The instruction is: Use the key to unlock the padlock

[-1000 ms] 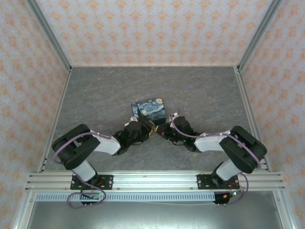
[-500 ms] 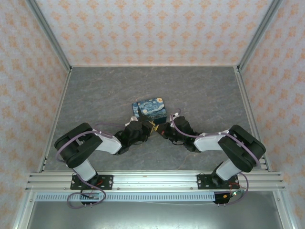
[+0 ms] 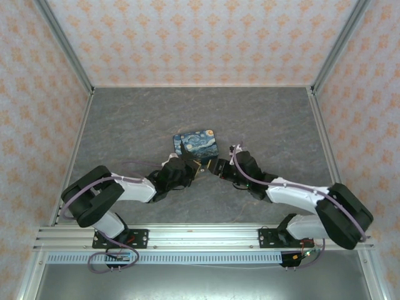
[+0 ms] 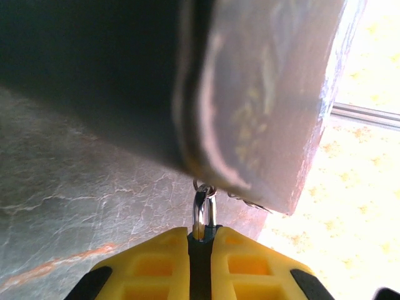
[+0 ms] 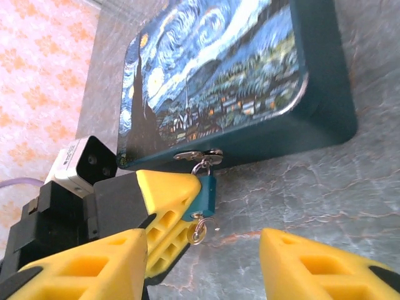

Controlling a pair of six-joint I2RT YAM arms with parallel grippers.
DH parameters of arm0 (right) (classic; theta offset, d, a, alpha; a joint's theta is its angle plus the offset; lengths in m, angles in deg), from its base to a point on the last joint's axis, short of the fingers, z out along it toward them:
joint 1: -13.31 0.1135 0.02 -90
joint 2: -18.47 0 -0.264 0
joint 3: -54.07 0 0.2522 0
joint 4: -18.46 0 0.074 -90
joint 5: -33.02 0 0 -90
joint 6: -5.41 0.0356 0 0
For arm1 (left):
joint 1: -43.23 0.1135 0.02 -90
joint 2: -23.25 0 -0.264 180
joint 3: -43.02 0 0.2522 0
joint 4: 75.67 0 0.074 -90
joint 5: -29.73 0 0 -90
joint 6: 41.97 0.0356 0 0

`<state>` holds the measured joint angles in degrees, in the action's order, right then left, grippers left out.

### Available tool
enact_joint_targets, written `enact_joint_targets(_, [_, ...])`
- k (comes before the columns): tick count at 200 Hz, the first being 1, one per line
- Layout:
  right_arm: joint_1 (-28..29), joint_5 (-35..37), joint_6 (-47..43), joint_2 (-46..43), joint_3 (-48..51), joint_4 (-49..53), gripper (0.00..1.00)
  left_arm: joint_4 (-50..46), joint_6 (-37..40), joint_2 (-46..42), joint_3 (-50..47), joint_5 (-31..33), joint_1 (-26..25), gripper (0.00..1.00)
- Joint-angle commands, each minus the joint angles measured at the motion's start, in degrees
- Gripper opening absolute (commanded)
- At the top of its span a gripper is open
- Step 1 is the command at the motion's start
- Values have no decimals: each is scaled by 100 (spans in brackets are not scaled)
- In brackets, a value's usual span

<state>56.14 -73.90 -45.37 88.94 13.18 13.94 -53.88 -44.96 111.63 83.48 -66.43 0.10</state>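
From above, the grey marbled surface (image 3: 125, 125) is boxed in by orange-patterned papered walls (image 3: 200, 37) at 9, 12 and 3 o'clock, with an aluminium rail (image 3: 200, 236) along 6 o'clock. The dark-blue, swirl-painted rectangular tin (image 3: 196, 142) lies near the middle with its lid on, so I cannot tell what it holds. Bare stone runs wide from it toward 9, 12 and 3 o'clock. The crowding is at its near side: the left claw (image 3: 192, 167) at its 7 o'clock and the right claw (image 3: 217, 167) at its 5 o'clock, their tips near each other and just beside the tin.

At the left wrist, the left claw (image 4: 200, 232) has its yellow fingers (image 4: 156, 256) pressed together on the tiny blue-teal padlock (image 4: 202, 212). The silver shackle rises from between them at 12 o'clock into a silver hasp (image 4: 205, 186) under the blurred tin (image 4: 250, 112).

At the right wrist, the right claw (image 5: 203, 256) is spread wide and pinches nothing, its fingers (image 5: 81, 269) low at 7 and 5 o'clock. Beyond them the padlock (image 5: 206, 190) hangs from the hasp (image 5: 199, 155) on the tin's (image 5: 237, 81) side wall. Its body is gripped by the left claw's fingers (image 5: 164, 190) from 9 o'clock. A small pale round-headed key (image 5: 199, 233) sits at the padlock's lower end. Bare surface opens at 3 o'clock.
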Motion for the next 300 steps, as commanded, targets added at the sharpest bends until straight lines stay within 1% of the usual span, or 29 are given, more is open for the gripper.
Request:
enact_joint_targets(1, [24,409,-1455,-610,-260,963,53,-779,27,-337,325,19,-35,0])
enact_joint_targets(14, [23,280,-2075,-875,-309,1045,53,-1255,5,-440,488,-47,-37,0])
enact_joint_targets(25, [24,-177,-2718,-1052,-363,1003,55,-1560,-78,-502,599,-109,-37,0])
enact_joint_targets(34, [28,-526,-3111,-1152,-404,994,60,-1755,-174,-530,659,-171,-28,0])
enact_joint_targets(47, [32,-914,-3581,-1267,-448,987,61,-1819,-379,-533,666,-286,-9,0])
enact_joint_targets(61, [41,-940,-4042,-1351,-459,1059,62,-1879,-669,-518,645,-403,11,0])
enact_joint_targets(70, [49,-827,-4328,-1385,-456,1128,65,-1968,-815,-507,649,-470,15,0])
enact_joint_targets(81, [81,-482,-4817,-1454,-477,1361,67,-2087,-947,-476,682,-567,32,0])
enact_joint_targets(94, [110,-189,-5296,-1538,-440,1440,67,-2174,-1009,-413,745,-738,78,0])
enact_joint_targets(110, [163,11,-5847,-1627,-346,1365,68,-2174,-1075,-317,825,-960,140,0])
enact_joint_targets(123, [298,205,-6332,-1634,-294,1322,67,-2184,-1107,-253,906,-1094,157,0])
enact_joint_targets(156, [952,1650,-7842,-1316,-275,1510,67,-2385,-1098,-216,1058,-1182,174,0])
enact_joint_targets(167, [1069,1934,-8155,-1163,-269,1509,66,-2427,-1092,-238,1073,-1173,181,0])
enact_joint_targets(182, [1126,2053,-8408,-973,-254,1423,66,-2489,-1082,-276,1066,-1154,196,0])
enact_joint_targets(235, [1181,1937,-8774,-298,-334,982,64,-2665,-1002,-387,1057,-1144,266,0])
enact_joint_targets(242, [1193,1903,-8770,-107,-344,899,64,-2678,-1001,-395,1056,-1149,272,0])
enact_joint_targets(266, [1227,1813,-8729,128,-371,603,58,-2694,-993,-410,1061,-1152,289,0])
enact_joint_targets(285, [1241,1738,-8690,322,-391,454,58,-2713,-971,-409,1074,-1165,307,0])
enact_joint_targets(300, [1249,1698,-8660,456,-437,407,54,-2730,-951,-409,1091,-1160,310,0])
